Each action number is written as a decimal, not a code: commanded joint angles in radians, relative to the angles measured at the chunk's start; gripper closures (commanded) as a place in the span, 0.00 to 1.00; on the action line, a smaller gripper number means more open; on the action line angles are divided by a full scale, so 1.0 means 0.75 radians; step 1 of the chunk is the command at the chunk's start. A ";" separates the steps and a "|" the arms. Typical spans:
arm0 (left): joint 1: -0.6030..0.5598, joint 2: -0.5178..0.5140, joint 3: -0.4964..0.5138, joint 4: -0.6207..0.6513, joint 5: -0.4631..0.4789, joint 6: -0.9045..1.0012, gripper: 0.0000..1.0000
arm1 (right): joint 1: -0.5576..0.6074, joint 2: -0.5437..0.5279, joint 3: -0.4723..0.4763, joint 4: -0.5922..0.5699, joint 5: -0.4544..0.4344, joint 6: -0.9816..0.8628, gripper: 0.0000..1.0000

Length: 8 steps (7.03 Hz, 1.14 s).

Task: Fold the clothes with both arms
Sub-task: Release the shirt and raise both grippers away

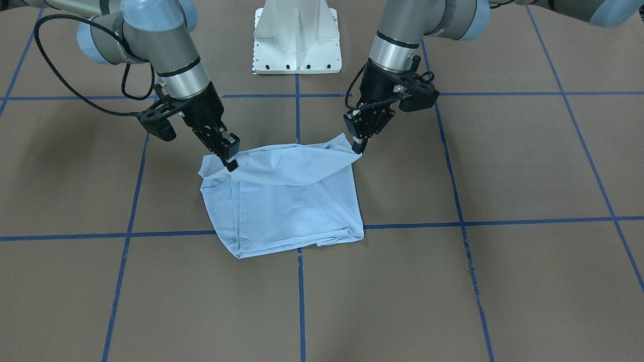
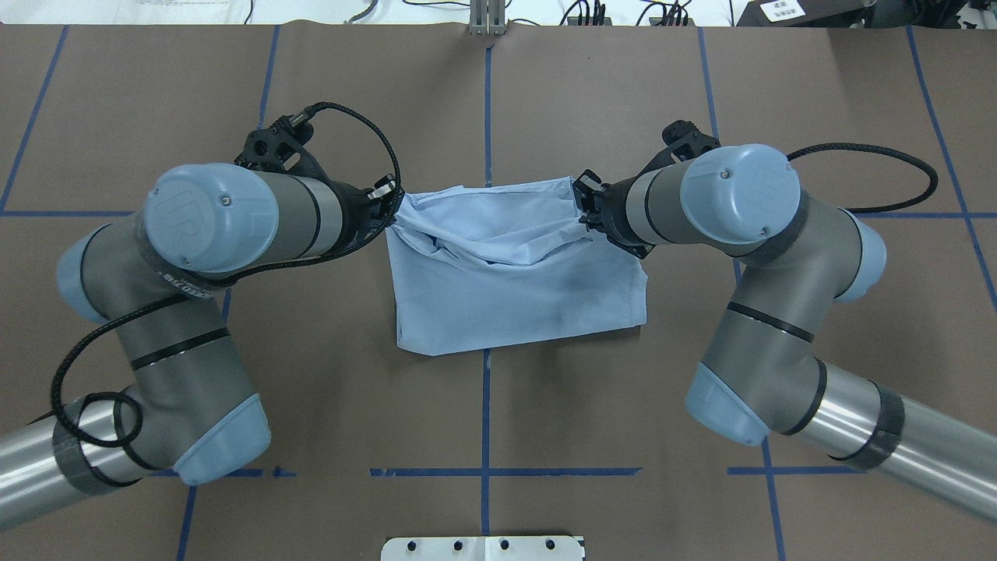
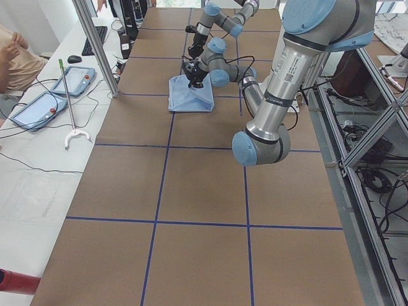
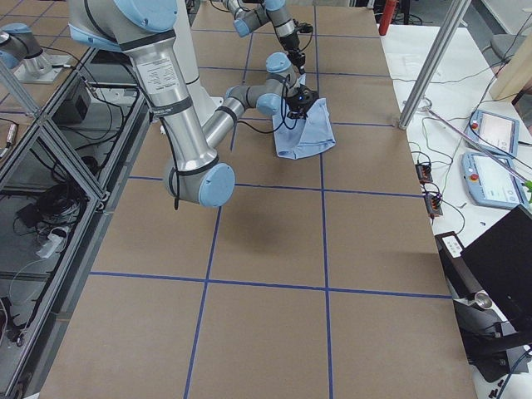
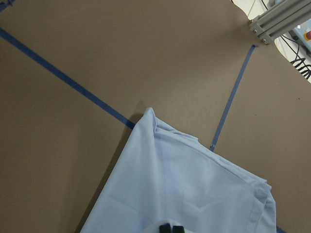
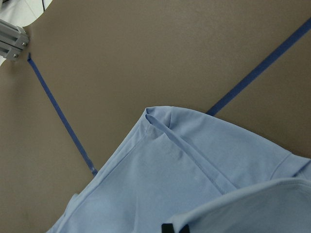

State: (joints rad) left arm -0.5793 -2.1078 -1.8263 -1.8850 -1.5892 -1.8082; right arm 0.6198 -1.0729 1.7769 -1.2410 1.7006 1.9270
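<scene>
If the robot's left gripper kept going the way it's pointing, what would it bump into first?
The light blue T-shirt it pinches: the left gripper points down into the raised corner. Right beneath seems to be the brown table, though depth is hard to judge.

1. A raised "UR" mark stands on the blue joint cap [image 2: 210, 214] of the left arm [image 2: 187, 327], at the left of the overhead view.
2. Dark lettering runs along that arm's silver tube [image 3: 288, 70], too small to read.
3. The print on a white label [image 2: 787, 9] at the overhead view's upper right is illegible.
</scene>
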 commanded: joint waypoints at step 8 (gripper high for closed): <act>-0.216 -0.045 0.394 -0.540 -0.084 0.360 0.00 | 0.236 0.251 -0.433 0.096 0.255 -0.525 0.99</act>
State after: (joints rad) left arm -0.7429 -2.1666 -1.4640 -2.2892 -1.6256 -1.5353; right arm 0.8349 -0.8493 1.3493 -1.1639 1.8949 1.4466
